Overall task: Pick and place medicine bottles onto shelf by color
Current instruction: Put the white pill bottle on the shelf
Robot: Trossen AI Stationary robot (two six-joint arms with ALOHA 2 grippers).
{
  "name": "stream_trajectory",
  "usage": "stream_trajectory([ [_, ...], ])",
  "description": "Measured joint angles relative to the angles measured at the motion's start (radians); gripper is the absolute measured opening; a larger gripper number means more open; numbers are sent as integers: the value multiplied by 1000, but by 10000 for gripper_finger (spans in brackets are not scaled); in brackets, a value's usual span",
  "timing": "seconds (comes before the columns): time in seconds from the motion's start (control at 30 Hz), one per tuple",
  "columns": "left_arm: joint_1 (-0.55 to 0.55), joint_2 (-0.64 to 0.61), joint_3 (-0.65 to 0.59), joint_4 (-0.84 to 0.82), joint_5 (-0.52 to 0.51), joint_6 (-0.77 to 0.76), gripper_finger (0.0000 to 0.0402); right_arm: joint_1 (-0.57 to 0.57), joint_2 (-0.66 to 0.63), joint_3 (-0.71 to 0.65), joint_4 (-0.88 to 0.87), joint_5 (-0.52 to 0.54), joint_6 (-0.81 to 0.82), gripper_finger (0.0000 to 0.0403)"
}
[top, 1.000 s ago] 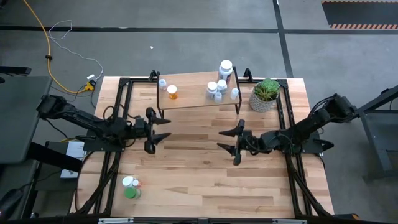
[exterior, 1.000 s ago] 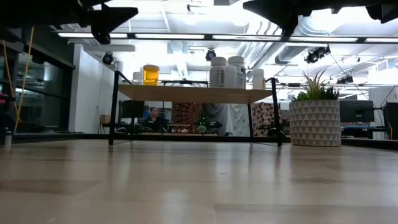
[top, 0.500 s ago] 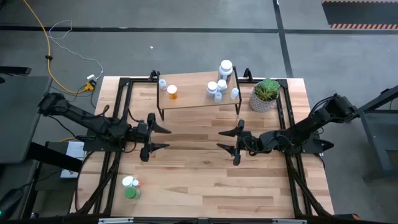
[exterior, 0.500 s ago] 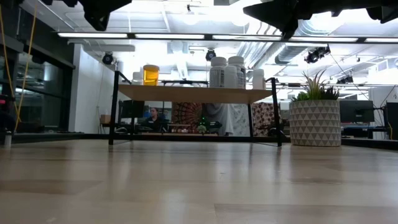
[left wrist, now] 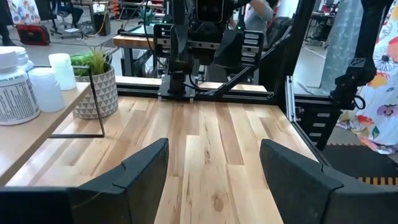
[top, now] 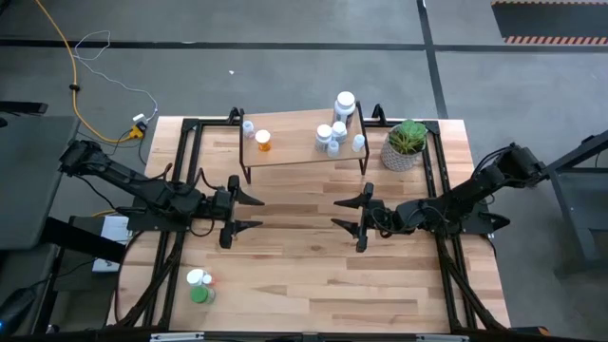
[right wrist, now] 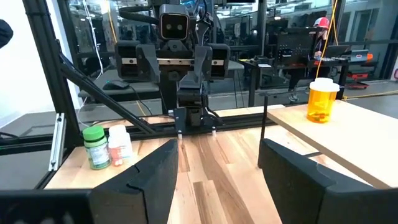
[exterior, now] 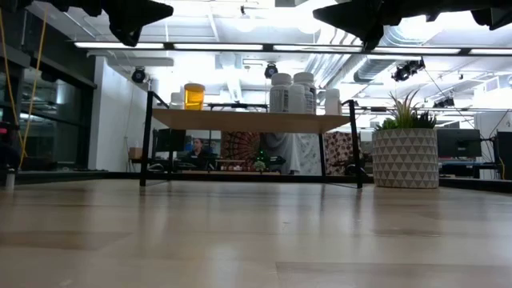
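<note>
The shelf (top: 302,150) stands at the table's far middle. On its board rest an orange bottle (top: 263,141), a small white one (top: 248,127) and a cluster of white bottles (top: 332,134). A green bottle (top: 199,294) and a white-capped one (top: 196,278) stand on the table near its near left corner. My left gripper (top: 256,212) hovers open over the table's middle left, pointing right, about level. My right gripper (top: 335,214) hovers open opposite it, pointing left. Neither has anything between its fingers (left wrist: 144,168).
A potted plant (top: 406,144) in a patterned pot stands right of the shelf. Black frame rails (top: 186,161) run along the table's left and right sides. Bare wood (top: 304,275) lies between and in front of the grippers. A person (exterior: 196,149) sits far behind the table.
My left gripper has moved toward the table's near edge and sunk a little, tipping its fingers up toward level. It has stayed open. The bottles have not moved.
</note>
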Motion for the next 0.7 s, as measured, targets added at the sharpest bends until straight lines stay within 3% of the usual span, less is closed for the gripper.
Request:
stream_trajectory([
  [0.3, 0, -1, 0, 1, 6, -24, 243, 0, 0, 0, 0, 0, 1, 216],
  [0.47, -1, -1, 57, -59, 169, -11, 243, 0, 0, 0, 0, 0, 5, 216],
  [0.57, -14, -1, 169, -287, 278, -28, 243, 0, 0, 0, 0, 0, 4, 216],
  [0.7, -68, 48, 347, -690, 264, -121, 243, 0, 0, 0, 0, 0, 4, 216],
])
